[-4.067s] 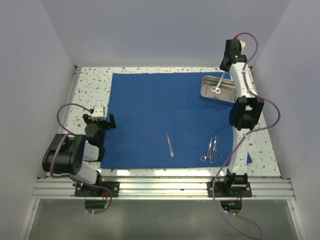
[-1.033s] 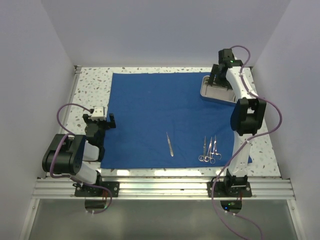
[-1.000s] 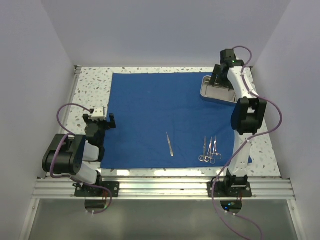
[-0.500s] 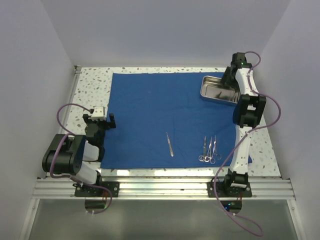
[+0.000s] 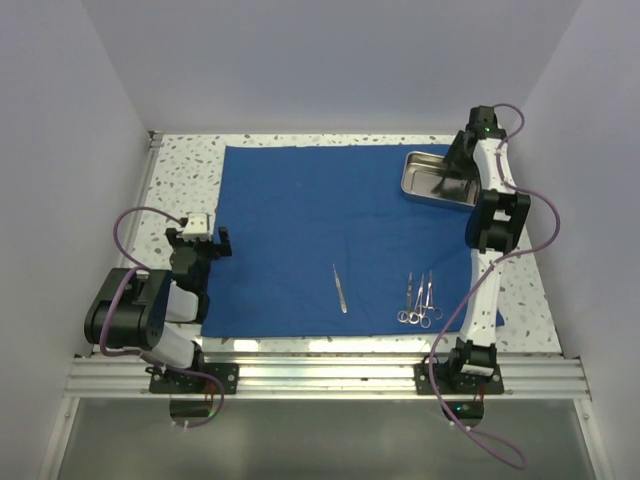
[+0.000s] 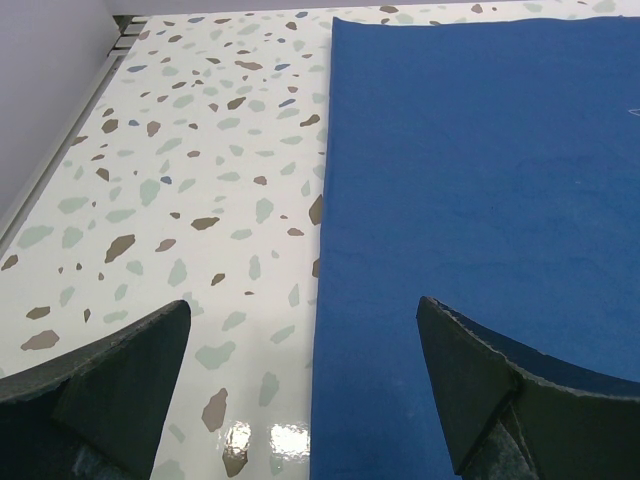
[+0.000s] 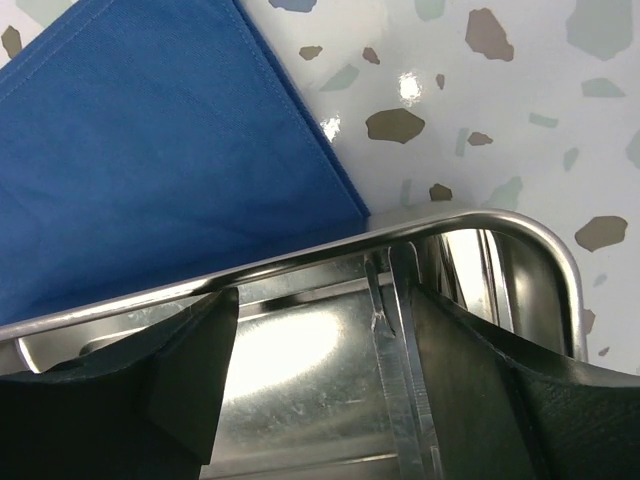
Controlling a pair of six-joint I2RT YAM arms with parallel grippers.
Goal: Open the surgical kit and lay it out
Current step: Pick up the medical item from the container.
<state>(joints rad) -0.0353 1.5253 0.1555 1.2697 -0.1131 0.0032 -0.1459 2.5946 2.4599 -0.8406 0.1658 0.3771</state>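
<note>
The top view looks down from above and behind the near edge, taking in the whole surface (image 5: pixel 180 160). The left wrist view sits low and close by the left edge, facing the far edge along the border of the blue cloth (image 6: pixel 480 150). The right wrist view looks steeply down, very close, at the far right corner, sharing the steel tray (image 7: pixel 280 370) and the cloth's corner with the top view.
</note>
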